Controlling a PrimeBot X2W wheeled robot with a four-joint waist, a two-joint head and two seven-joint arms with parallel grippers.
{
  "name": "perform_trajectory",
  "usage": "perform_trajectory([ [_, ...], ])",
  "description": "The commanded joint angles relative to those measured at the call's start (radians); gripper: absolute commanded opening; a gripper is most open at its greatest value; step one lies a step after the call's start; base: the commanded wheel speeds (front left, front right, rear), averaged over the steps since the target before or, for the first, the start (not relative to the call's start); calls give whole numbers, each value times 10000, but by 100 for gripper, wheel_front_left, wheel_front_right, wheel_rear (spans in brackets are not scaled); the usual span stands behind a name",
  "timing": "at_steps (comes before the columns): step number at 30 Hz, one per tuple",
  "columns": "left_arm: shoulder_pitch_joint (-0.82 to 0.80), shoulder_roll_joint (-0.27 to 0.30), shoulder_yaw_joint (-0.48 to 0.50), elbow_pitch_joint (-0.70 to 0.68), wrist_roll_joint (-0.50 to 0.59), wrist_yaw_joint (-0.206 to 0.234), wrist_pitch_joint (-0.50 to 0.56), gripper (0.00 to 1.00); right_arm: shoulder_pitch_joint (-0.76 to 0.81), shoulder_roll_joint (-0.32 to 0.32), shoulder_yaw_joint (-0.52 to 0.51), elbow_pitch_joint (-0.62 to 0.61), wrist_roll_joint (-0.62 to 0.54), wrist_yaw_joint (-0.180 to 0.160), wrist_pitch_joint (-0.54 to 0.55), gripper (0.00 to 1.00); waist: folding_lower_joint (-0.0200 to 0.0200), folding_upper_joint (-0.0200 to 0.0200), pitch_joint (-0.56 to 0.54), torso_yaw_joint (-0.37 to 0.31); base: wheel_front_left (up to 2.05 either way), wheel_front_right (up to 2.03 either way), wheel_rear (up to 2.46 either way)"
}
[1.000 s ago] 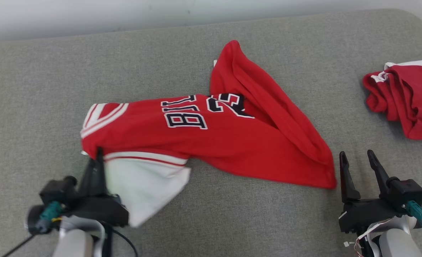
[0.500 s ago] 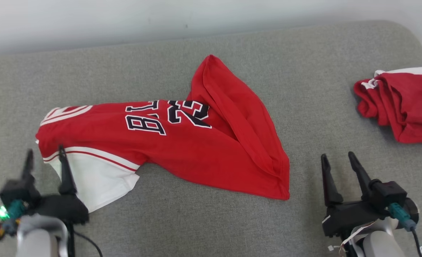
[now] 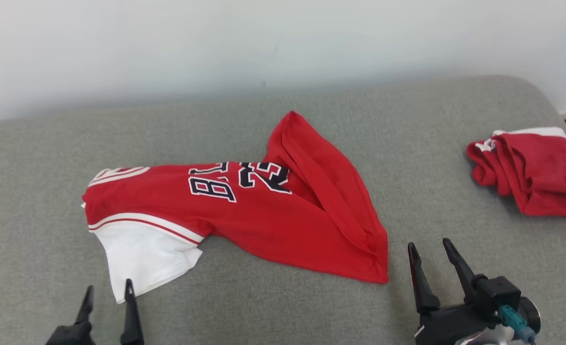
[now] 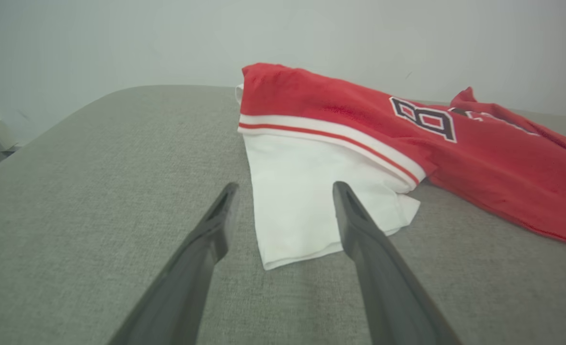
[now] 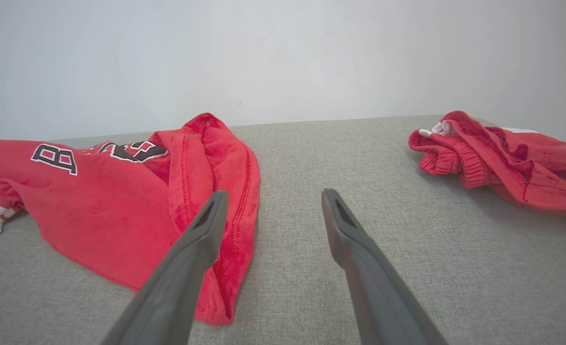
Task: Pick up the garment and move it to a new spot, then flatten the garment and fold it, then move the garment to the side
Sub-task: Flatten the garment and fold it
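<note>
**Head view:** red-and-white lettered jersey lies crumpled on the grey fabric surface; left hand and right hand both spread, empty.
**Left wrist view:** white panel lies just beyond the hand.
**Right wrist view:** jersey's red edge lies beside the hand.

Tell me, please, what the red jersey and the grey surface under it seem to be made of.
The red jersey looks like soft matte knit cloth, probably cotton or polyester; it drapes in limp folds and its stitched hem looks slightly fuzzy. The grey surface looks like coarse woven upholstery fabric, matte and heathered, with a visible weave; its rounded corner suggests padding beneath.
</note>
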Motion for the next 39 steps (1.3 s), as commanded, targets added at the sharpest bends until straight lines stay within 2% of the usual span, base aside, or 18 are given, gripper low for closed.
perform_trajectory([
  [1, 193, 53, 78, -325, -306, -37, -32, 100, 191, 68, 19, -63, -32, -28, 1, 100, 1, 0, -415, 178, 0, 0, 0],
  [9, 1178, 12, 52, -853, -302, -60, -32, 100, 588, 285, 157, -190, -56, -28, 1, 100, 1, 0, -904, 191, 0, 0, 0],
  [18, 1281, 11, 66, -940, -427, -17, -32, 100, 822, 378, 247, -86, -100, -29, 1, 100, 1, 0, -1049, 117, 0, 0, 0],
  [25, 1060, 12, 40, -870, -565, -54, -32, 100, 683, 343, 389, 248, 46, -29, 1, 100, 1, 0, -750, 114, 0, 0, 0],
  [39, 345, 12, -519, -787, -777, -23, -32, 100, -191, 195, 583, 1519, 560, -29, 1, 98, 1, 0, 601, 520, 0, 0, 0],
])
